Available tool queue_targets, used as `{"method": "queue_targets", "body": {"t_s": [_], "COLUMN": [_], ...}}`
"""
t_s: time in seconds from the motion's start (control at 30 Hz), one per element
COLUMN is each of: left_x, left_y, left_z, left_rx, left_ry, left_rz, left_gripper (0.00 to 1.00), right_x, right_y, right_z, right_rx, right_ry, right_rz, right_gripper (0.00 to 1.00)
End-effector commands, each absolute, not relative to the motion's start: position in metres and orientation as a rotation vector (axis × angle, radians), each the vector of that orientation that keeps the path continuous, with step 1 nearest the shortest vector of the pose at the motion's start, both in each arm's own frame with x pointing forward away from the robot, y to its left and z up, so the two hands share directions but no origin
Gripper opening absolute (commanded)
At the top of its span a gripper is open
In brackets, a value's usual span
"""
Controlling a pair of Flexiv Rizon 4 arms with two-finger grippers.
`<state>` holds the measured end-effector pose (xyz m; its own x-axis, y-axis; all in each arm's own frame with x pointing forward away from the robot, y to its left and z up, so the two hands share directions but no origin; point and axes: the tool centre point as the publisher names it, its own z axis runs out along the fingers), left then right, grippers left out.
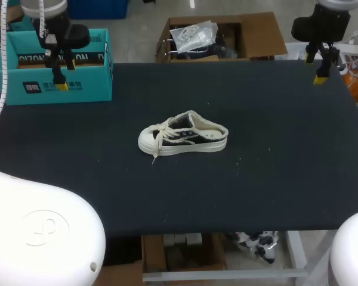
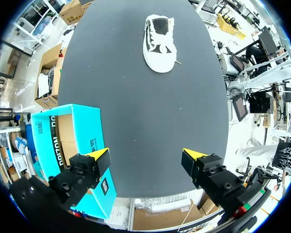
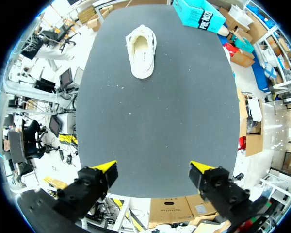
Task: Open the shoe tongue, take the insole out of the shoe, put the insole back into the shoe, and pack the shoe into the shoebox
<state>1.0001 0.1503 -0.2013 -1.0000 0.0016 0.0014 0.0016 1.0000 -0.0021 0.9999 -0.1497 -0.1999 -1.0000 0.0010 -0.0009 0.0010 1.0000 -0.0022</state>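
A black and cream sneaker (image 1: 183,137) with loose white laces lies on its sole in the middle of the black table, toe to the left. It also shows far ahead of both grippers, the sneaker (image 2: 159,42) in the left wrist view and the sneaker (image 3: 141,50) in the right wrist view. An open teal shoebox (image 1: 55,67) stands at the back left corner. My left gripper (image 1: 60,70) hangs open above the table in front of the shoebox (image 2: 70,146), fingers wide apart and holding nothing. My right gripper (image 1: 321,67) hangs open over the middle of the table's right end, also holding nothing.
The black table (image 1: 274,173) stretches around the shoe. The teal shoebox (image 3: 200,15) appears at the far corner in the right wrist view.
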Motion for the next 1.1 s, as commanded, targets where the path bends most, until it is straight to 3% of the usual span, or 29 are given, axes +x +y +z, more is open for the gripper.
{"method": "queue_targets", "body": {"t_s": [0.03,0.83,1.1], "left_x": [1.0,0.999,0.982], "left_y": [0.15,0.144,0.099], "left_z": [-0.201,-0.2,-0.199], "left_rx": [-0.001,0.01,0.45], "left_ry": [-3.14,-3.141,-3.076], "left_rz": [0.001,-0.014,0.028], "left_gripper": [1.0,1.0,1.0], "right_x": [1.0,1.0,0.998], "right_y": [-0.15,-0.15,-0.122], "right_z": [-0.2,-0.2,-0.216], "right_rx": [0.001,0.001,0.032], "right_ry": [3.141,3.141,3.084], "right_rz": [-0.002,-0.002,0.27], "right_gripper": [1.0,1.0,1.0]}}
